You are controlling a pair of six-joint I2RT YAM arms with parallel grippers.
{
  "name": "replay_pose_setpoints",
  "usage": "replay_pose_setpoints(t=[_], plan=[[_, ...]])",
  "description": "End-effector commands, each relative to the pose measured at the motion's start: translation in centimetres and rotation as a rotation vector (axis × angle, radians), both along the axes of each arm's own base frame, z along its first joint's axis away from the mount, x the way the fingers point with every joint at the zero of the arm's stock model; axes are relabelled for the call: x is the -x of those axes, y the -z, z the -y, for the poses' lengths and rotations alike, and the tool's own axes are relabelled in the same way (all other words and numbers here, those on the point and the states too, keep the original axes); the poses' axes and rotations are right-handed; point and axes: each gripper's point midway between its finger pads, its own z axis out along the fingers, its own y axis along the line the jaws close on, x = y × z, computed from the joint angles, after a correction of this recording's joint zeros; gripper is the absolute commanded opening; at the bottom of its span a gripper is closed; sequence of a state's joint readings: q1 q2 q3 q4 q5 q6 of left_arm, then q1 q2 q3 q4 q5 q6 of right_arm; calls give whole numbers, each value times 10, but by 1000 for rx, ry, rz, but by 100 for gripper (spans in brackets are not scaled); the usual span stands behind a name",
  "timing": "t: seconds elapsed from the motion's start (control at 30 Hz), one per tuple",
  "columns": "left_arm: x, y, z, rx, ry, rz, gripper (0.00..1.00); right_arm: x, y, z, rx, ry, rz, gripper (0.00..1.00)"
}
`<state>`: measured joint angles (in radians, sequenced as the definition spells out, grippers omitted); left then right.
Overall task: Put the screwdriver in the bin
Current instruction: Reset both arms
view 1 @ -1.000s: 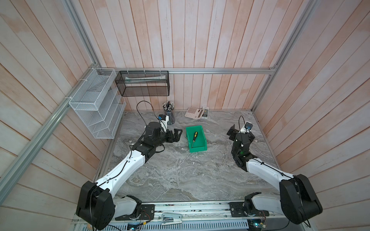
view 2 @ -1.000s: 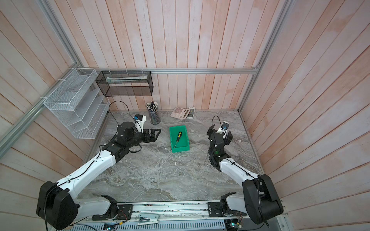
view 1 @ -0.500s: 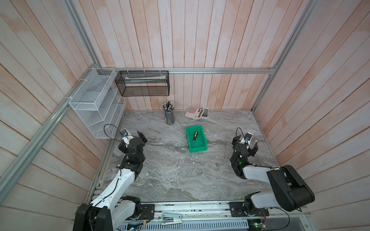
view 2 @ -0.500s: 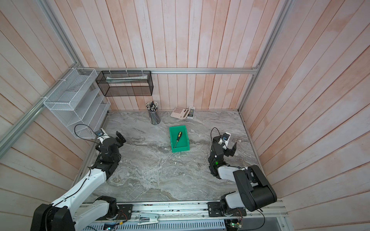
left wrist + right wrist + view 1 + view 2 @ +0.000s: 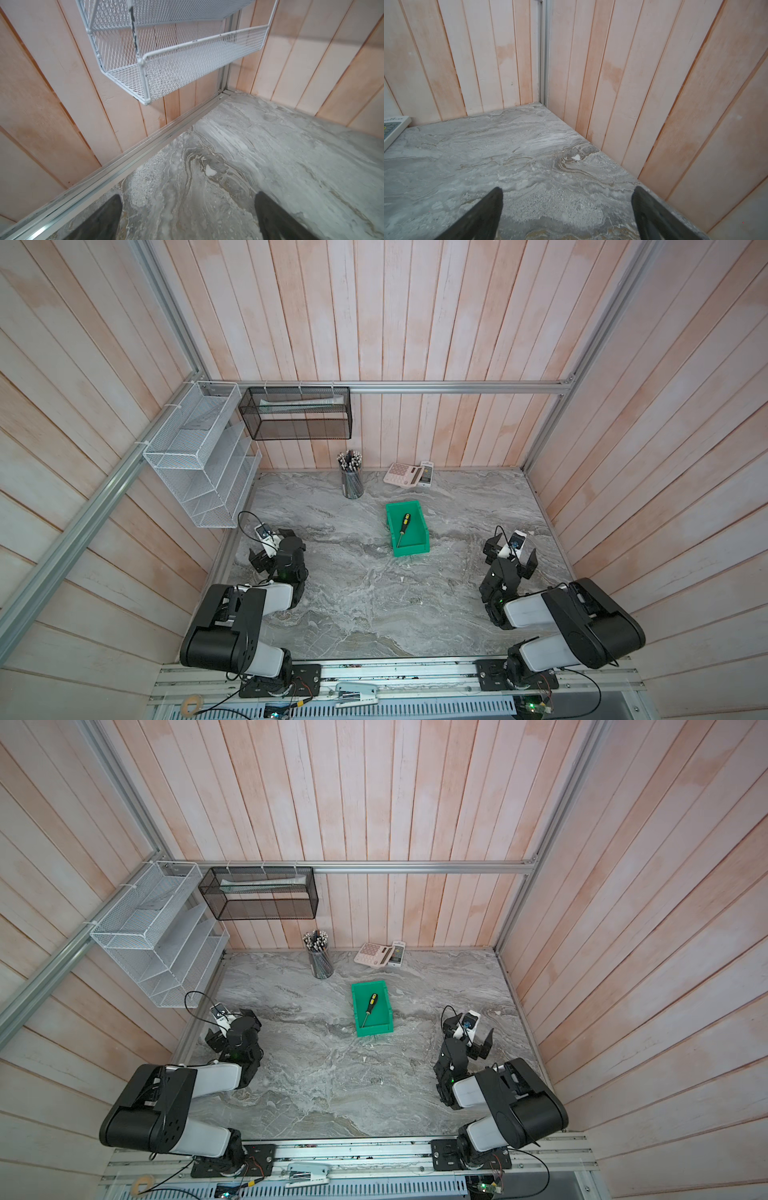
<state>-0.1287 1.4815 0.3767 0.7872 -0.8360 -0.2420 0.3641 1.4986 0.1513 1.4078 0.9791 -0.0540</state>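
The screwdriver (image 5: pixel 403 529) is lying inside the bin (image 5: pixel 420 531), so the placing is looking done. The left gripper (image 5: pixel 188 197) and right gripper (image 5: pixel 569 190) are hovering with jaws apart and empty, well clear of the bin. Next is probably calling only for parking the arms.

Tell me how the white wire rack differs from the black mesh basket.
Colour: the white wire rack is white, the black mesh basket black. Shape: the rack has several stepped tiers, the basket one long compartment. Place: the rack hangs on the side wall, the basket on the back wall. Both are wall-hung mesh.
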Motion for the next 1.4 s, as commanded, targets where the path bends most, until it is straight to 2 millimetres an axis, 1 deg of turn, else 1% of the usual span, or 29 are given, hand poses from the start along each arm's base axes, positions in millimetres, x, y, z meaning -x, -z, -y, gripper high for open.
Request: replay_pose_setpoints(t=[0.0,0.07,0.1,0.13,0.17,0.27,0.37,0.47,0.57,0.63,0.7,0.8,0.87,0.93,1.0,1.07,1.13,1.17,1.23,1.3,1.33,1.37], plan=[[-11,-18,10,-22,95,74,100,4,-22,0,33,13,113,98],[-9,-23,19,-45,168,106,100,6,-24,-2,65,32,122,98],[-7,-24,24,-48,193,116,100,3,-24,-11,91,3,103,98],[-4,-25,26,-54,212,129,100,1,-23,-15,106,-10,94,98],[-2,-27,28,-57,227,146,100,0,-22,-15,110,-7,88,98],[-2,-28,43,-101,321,147,100,5,-22,-13,94,-6,96,98],[-12,-24,58,-125,409,113,100,7,-22,-14,82,-22,107,98],[-14,-24,59,-122,417,107,100,5,-23,-13,81,-27,111,98],[-14,-24,59,-122,416,109,100,3,-25,-13,78,-65,124,98],[-12,-24,59,-124,416,114,100,1,-23,-14,67,-96,117,98],[-5,-30,61,-136,435,154,100,-1,-20,-15,61,-123,105,98],[14,-36,73,-173,500,229,100,-2,-21,-17,64,-140,108,98],[20,-38,78,-199,513,247,100,-2,-21,-18,64,-152,109,98],[19,-36,78,-200,516,241,100,2,-20,-17,60,-164,117,98],[20,-36,80,-197,527,238,100,12,-24,-14,46,-168,157,98],[21,-37,84,-213,547,247,100,14,-24,-13,32,-176,165,98],[19,-33,89,-211,584,238,100,15,-24,-11,27,-182,169,98],[13,-25,89,-185,620,211,100,15,-24,-11,26,-185,171,98],[-5,-18,81,-161,589,173,100,13,-25,-12,31,-197,171,98],[-24,-3,76,-74,597,65,100,9,-24,-17,46,-221,161,98],[-29,-5,70,-60,595,73,100,8,-24,-18,47,-226,156,98],[-29,-6,69,-59,593,87,100,6,-22,-18,42,-234,149,98]])
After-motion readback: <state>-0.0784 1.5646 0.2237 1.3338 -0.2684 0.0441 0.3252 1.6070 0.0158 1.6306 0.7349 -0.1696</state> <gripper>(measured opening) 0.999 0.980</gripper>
